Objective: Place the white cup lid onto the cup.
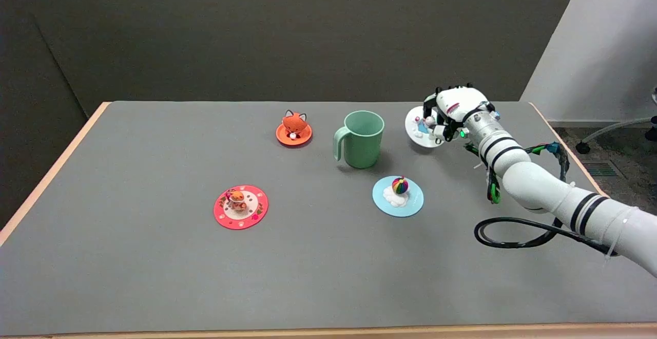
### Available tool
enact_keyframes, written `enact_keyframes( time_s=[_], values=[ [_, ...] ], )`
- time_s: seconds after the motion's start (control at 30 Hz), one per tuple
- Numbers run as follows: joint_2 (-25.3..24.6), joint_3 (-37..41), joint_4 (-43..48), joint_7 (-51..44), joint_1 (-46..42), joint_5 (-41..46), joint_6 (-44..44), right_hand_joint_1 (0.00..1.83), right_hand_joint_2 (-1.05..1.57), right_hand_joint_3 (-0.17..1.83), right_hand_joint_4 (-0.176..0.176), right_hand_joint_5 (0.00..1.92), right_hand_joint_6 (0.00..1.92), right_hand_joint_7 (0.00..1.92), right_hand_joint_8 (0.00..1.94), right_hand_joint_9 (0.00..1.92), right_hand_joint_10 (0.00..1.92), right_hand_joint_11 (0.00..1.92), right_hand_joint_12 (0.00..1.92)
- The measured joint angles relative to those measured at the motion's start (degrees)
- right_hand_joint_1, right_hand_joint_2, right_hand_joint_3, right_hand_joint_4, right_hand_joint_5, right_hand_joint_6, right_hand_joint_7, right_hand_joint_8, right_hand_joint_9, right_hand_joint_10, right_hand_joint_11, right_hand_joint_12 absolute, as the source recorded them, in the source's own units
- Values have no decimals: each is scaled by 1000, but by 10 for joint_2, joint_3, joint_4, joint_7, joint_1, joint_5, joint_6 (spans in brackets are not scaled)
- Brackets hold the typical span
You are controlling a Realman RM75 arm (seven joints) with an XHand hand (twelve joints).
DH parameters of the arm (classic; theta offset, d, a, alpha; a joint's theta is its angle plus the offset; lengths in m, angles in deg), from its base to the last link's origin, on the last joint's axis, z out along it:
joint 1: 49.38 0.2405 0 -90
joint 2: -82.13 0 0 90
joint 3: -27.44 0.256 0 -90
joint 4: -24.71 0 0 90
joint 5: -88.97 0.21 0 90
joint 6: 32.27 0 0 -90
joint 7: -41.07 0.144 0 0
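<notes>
Gripping white cup lid near bench far right corner, right hand fingers clamped on its rim, lid tilted, raised off surface, just right of green cup, apart

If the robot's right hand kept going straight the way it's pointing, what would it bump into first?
Probably the back wall. The right hand, holding the white lid, points toward the picture's left, and that line passes behind the cup, toward the back wall. Depth is hard to judge, so it might still hit the cup.
</notes>
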Motion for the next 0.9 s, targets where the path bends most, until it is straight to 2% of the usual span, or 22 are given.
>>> enact_keyframes(
  time_s=[0.43, 0.9],
  values=[
    [13, 16, -50, -6, 1, 11, 31, 982, 1071, 186, 176, 878, 1144, 1138, 362, 1105, 481, 613, 1582],
    [27, 40, -80, -67, 12, 90, 93, 996, 1033, 230, 176, 910, 1097, 1165, 340, 1133, 436, 656, 1559]
  ],
)
